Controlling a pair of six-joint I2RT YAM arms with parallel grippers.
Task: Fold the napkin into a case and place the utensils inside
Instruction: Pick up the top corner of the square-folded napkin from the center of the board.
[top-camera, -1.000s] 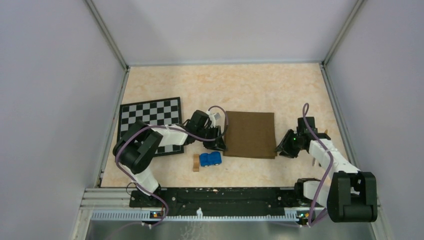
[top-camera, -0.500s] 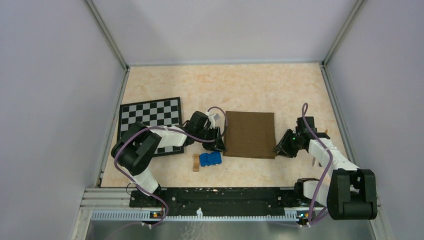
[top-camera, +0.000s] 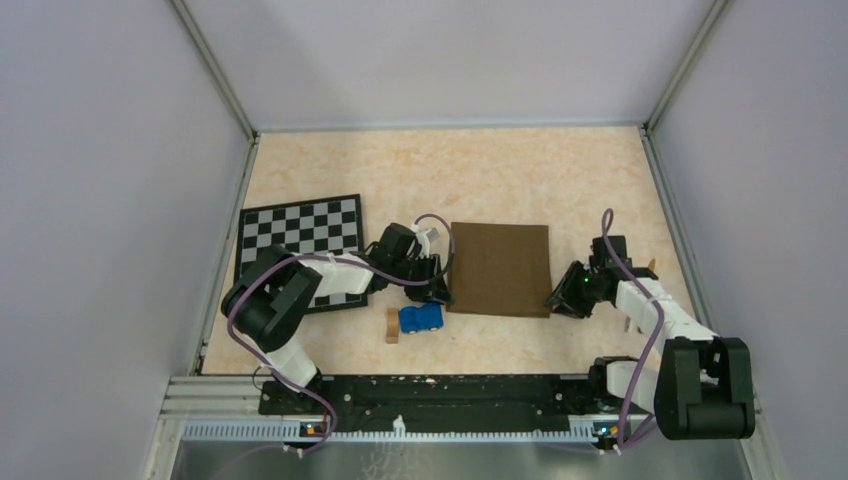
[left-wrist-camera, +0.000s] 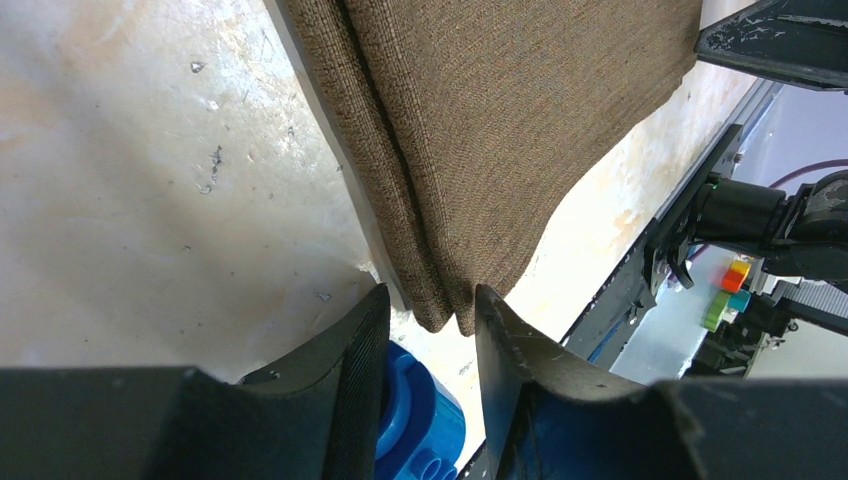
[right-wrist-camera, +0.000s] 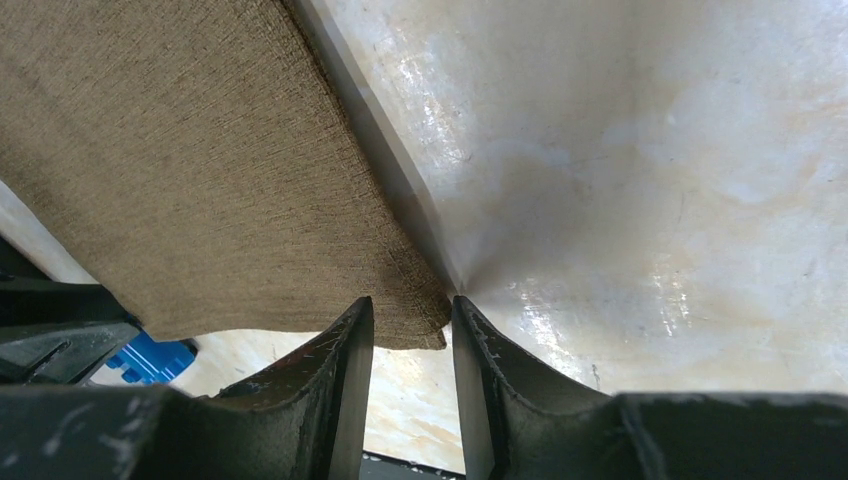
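Napkin (top-camera: 499, 268) flat — left claw (left-wrist-camera: 432, 300) and right claw (right-wrist-camera: 412, 305), parted, straddle near corners.

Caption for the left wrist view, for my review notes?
Open left gripper straddling a corner of the doubled-over brown napkin, with a blue toy close by.

Far strip of table (top-camera: 450, 170): bare, open passage side to side. Left: chessboard mat (top-camera: 300, 232) lies flat, passable above. Near-left of napkin (top-camera: 500, 268): blue toy car (top-camera: 421, 318) and wooden block (top-camera: 392, 325) crowd the left gripper (top-camera: 437, 294), car just beside its fingers. Near strip right of the car: open up to the right gripper (top-camera: 558, 300). Side walls (top-camera: 760, 200) bound both flanks.
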